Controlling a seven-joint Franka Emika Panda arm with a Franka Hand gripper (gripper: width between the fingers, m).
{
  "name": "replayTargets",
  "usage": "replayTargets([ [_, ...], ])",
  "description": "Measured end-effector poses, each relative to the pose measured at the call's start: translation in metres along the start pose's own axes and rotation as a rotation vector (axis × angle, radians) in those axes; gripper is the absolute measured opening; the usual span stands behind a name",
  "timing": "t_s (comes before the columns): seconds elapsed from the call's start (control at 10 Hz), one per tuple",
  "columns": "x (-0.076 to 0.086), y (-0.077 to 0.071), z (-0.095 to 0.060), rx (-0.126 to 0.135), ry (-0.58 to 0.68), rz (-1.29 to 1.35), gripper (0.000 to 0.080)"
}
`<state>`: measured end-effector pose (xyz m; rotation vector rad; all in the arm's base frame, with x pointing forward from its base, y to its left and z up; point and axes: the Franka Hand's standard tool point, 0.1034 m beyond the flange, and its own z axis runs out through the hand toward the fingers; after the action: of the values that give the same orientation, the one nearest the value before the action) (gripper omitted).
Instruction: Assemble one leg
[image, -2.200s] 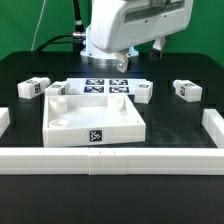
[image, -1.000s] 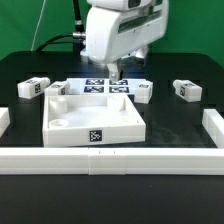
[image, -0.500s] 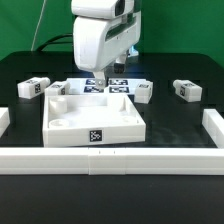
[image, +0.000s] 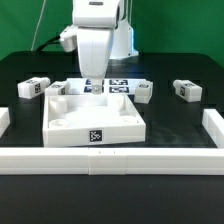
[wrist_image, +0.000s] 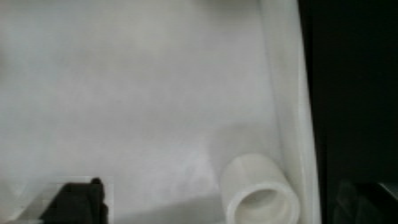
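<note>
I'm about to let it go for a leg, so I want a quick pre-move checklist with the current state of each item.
1. Gripper empty: ok. The wrist view shows nothing between its fingers.
2. Gripper over a leg: not ok. It hangs over the back edge of the panel.
3. A leg is free to take: ok. The nearest leg lies on the table by the panel's back corner, on the exterior view's left.
4. Jaws lined up with that leg: cannot tell.
5. Corner hole clear: ok.
</note>
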<state>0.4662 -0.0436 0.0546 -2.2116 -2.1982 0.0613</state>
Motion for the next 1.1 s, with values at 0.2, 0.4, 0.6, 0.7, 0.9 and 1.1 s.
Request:
replayTargets([
  [0.2, 0.001, -0.002, 0.002, 0.004, -0.001, -0.003, 0.0650],
  [0.4, 0.001, -0.002, 0.002, 0.006, -0.001, -0.002, 0.0650],
  [0.6, 0.001, -0.015, 0.018, 0.019, 0.008, -0.066, 0.0650],
  [0.7, 0.000, -0.022, 0.026, 0.016, 0.013, -0.084, 0.0650],
  [0.9, -0.002, -0.023, 0.033, 0.007, 0.013, -0.086, 0.0650],
  [1.1, -0.006, -0.024, 0.040, 0.020, 0.013, -0.081, 0.0650],
])
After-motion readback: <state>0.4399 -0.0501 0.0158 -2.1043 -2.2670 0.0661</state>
